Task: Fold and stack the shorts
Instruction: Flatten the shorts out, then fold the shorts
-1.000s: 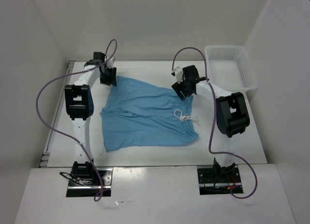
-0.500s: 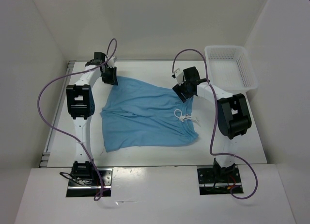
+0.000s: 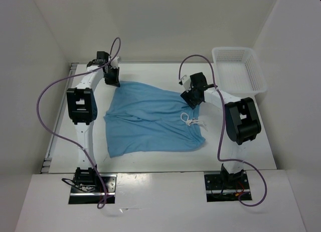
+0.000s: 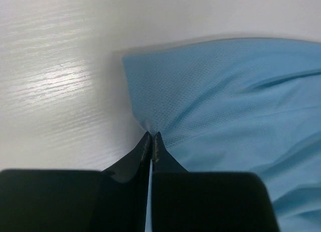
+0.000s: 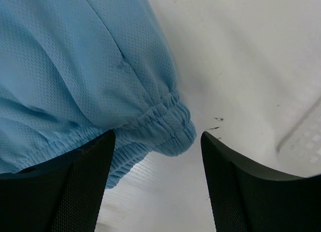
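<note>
Here shorts fine mesh knit, rumpled; waistband gathered.

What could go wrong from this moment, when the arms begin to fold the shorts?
The left gripper pinches only a small bit of the shorts at a corner; it may slip out on lifting.
The right gripper is open around the waistband corner; if the left lifts alone, the cloth may drag and twist.
The drawstring may hang out of the fold.
</note>
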Controlling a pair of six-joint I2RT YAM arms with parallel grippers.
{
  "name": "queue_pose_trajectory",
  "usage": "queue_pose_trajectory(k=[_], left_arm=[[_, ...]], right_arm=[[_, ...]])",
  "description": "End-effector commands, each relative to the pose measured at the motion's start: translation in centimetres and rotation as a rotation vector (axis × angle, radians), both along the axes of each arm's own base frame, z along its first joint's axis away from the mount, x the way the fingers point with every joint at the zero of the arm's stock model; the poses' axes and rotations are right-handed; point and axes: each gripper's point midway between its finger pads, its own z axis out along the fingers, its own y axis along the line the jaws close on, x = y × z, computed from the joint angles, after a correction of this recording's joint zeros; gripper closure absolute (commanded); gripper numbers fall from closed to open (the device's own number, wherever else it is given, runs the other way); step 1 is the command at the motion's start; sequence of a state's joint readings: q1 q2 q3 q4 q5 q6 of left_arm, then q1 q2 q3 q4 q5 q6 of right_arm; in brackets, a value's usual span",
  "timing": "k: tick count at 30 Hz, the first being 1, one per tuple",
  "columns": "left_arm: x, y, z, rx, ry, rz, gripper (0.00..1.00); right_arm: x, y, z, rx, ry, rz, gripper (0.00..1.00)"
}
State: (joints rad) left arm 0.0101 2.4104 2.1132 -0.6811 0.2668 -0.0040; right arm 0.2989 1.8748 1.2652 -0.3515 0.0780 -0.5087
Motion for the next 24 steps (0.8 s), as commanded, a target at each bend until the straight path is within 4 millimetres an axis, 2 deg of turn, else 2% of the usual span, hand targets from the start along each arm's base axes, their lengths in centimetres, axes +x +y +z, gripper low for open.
queue_pose_trajectory(k=[1,3,4,5,7,8,9,10,12,14,15,16,18,19,21,22,23,24], left_arm=[[0.0,-0.5,6.4,-0.01,-0.104,-0.017,1.0],[-0.3,-0.6,7.8,-0.01,-0.12,-0.017,1.0],[-0.5,-0.6,7.7,-0.01,-0.11,-0.017,1.0],[-0.5,-0.6,8.4,-0.01,-0.123,-0.017,1.0],[-0.6,-0.7,9.0,-0.019,-0.133,-0.023,1.0],[-0.8,-0.7,8.8,-0.019,-0.124,-0.023,1.0],[-0.8,-0.7,8.8,-0.019,-0.124,-0.023,1.0],[-0.8,-0.7,9.3,-0.019,-0.133,-0.023,1.0],[0.0,-0.1,11.3,-0.017,-0.179,-0.012,1.0],[0.3,0.1,13.3,-0.007,-0.214,-0.006,1.0],[0.7,0.7,15.8,-0.005,-0.266,0.005,1.0],[0.8,1.0,16.7,0.006,-0.28,0.013,1.0],[0.0,2.1,18.4,0.032,-0.279,0.043,1.0],[-0.3,2.2,20.7,0.04,-0.315,0.049,1.0],[-2.4,4.1,22.1,0.054,-0.283,0.09,1.0],[-3.6,4.7,23.1,0.055,-0.276,0.102,1.0],[-5.4,5.3,22.3,0.054,-0.204,0.116,1.0],[-6.7,5.9,22.1,0.028,-0.168,0.123,1.0]], right_arm=[[0.7,0.1,2.2,-0.01,-0.08,0.019,0.25],[0.4,0.6,1.2,0.006,-0.041,0.049,0.41],[0.1,0.8,1.0,0.012,-0.025,0.057,0.48],[0.3,1.1,0.9,0.021,-0.023,0.064,0.6],[1.3,1.7,1.8,0.046,-0.051,0.062,0.75],[1.6,1.7,1.7,0.047,-0.051,0.062,0.86],[1.9,1.8,1.6,0.047,-0.051,0.062,0.92],[2.7,2.1,2.6,0.054,-0.077,0.062,0.97],[3.5,2.0,3.3,0.04,-0.1,0.058,1.0],[4.9,2.1,5.3,0.035,-0.155,0.06,1.0],[5.4,2.1,6.1,0.032,-0.175,0.053,1.0],[6.3,2.2,8.2,0.037,-0.218,0.047,1.0],[6.7,2.3,11.2,0.044,-0.265,0.053,1.0],[6.8,2.3,13.5,0.047,-0.305,0.061,1.0],[5.6,1.8,14.2,0.032,-0.291,0.072,1.0],[4.8,1.5,15.3,0.017,-0.304,0.091,1.0],[3.9,1.1,15.0,0.0,-0.291,0.105,1.0],[2.2,0.5,12.8,-0.026,-0.232,0.12,1.0]])
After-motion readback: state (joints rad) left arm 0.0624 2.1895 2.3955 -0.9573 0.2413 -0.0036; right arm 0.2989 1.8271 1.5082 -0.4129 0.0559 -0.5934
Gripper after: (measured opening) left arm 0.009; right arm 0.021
